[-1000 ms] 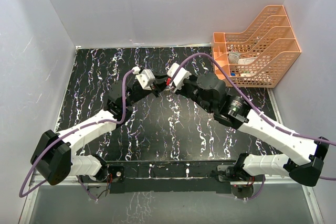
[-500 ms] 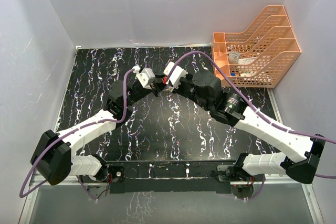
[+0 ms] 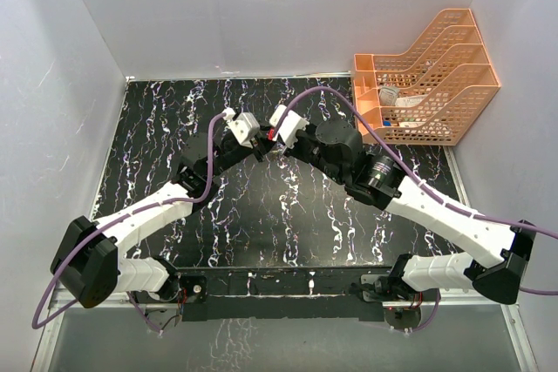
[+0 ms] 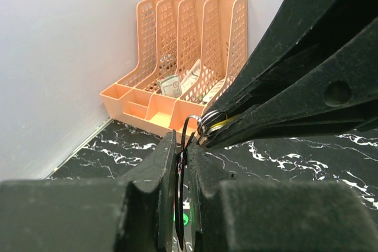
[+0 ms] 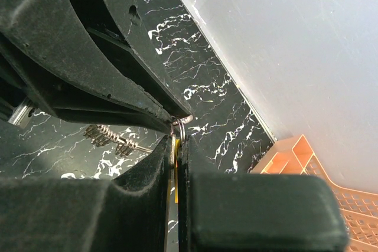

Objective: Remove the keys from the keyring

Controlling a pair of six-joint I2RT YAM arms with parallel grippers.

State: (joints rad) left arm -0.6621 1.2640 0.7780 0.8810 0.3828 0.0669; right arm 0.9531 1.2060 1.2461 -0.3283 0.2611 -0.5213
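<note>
Both arms met over the far middle of the black, white-veined tabletop (image 3: pixel 157 119), fingertips almost touching. The left gripper (image 4: pixel 181 146) had its fingers pressed together on what looked like the thin silvery wire keyring (image 4: pixel 186 128), seen edge-on as a dark loop running up out of the pinch. A glimpse of the bright green-headed key (image 4: pixel 186 219) showed low between those fingers. The right gripper (image 5: pixel 175 146) was likewise clamped, pinching the small yellow-headed key (image 5: pixel 172 184), with a small bright loop of wire showing right at its tips. So the ring and its keys hung in the air between the two grippers, clear of the table, well left of the orange plastic mesh file organiser (image 3: pixel 427 84) at the far right. A small metallic coiled piece (image 5: pixel 112 137) hung in the air by the grippers; what it was could not be told.

The step in hand appeared to be working the yellow-headed key off the ring. Done well, the left grip would hold the ring steady while the right slid the key along the wire towards the split. The pull should run along the coil, not straight away from it. A slow, small pull seemed wise, since either thin piece could slip from its pinch.
</note>
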